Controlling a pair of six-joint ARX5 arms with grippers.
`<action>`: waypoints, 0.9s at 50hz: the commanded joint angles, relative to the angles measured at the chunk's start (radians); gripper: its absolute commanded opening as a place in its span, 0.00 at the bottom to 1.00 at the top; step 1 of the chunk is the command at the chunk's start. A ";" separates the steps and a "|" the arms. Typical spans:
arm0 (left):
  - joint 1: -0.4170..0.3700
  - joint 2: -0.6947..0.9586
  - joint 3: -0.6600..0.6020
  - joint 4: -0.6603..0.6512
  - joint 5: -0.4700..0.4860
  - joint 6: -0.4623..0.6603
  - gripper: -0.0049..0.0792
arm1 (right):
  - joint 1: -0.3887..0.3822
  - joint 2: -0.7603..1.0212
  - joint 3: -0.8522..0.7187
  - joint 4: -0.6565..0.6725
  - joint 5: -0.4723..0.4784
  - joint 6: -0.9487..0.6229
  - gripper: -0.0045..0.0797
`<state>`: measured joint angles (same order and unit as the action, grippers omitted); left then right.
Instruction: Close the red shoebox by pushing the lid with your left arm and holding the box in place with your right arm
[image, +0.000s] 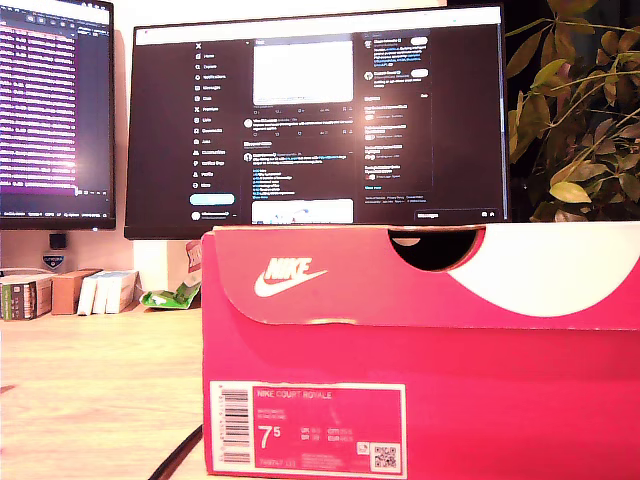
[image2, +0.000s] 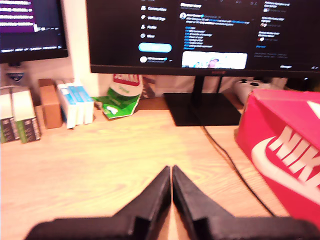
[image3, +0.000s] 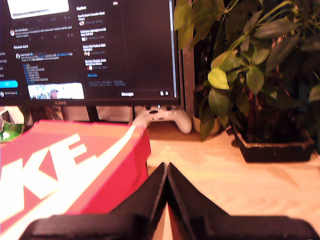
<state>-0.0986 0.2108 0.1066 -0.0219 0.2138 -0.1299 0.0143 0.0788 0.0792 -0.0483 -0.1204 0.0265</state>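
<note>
Counter (image2: 100, 165): pale wood, bare in front of my first end effector; a dark cable (image2: 227, 160) runs across it beside the box.
Monitors: a large dark monitor (image: 320, 120) stands behind the box, a second monitor (image: 55, 110) at the exterior view's left.
Plant (image3: 250, 80): potted, near the box on its far side.
Red shoebox (image: 430, 350): lid down, white swoosh and lettering, size label on the near end; fills the exterior view's right, its long axis apparently running away from that camera.
First end effector (image2: 171, 172): clenched, empty, above bare counter beside the box.
Second end effector (image3: 166, 170): clenched, empty, just beside the box's corner.
</note>
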 joint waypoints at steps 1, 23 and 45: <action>-0.003 -0.030 -0.037 0.003 -0.013 0.007 0.04 | -0.002 -0.034 -0.021 -0.026 0.001 -0.033 0.04; -0.001 -0.223 -0.060 -0.178 -0.118 0.033 0.04 | -0.002 -0.077 -0.028 -0.090 0.030 -0.035 0.04; -0.002 -0.223 -0.062 -0.250 -0.190 0.024 0.04 | 0.003 -0.077 -0.043 -0.198 0.072 -0.032 0.04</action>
<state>-0.0982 -0.0036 0.0738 -0.2676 0.0284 -0.1013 0.0147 0.0078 0.0681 -0.2390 -0.0517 -0.0055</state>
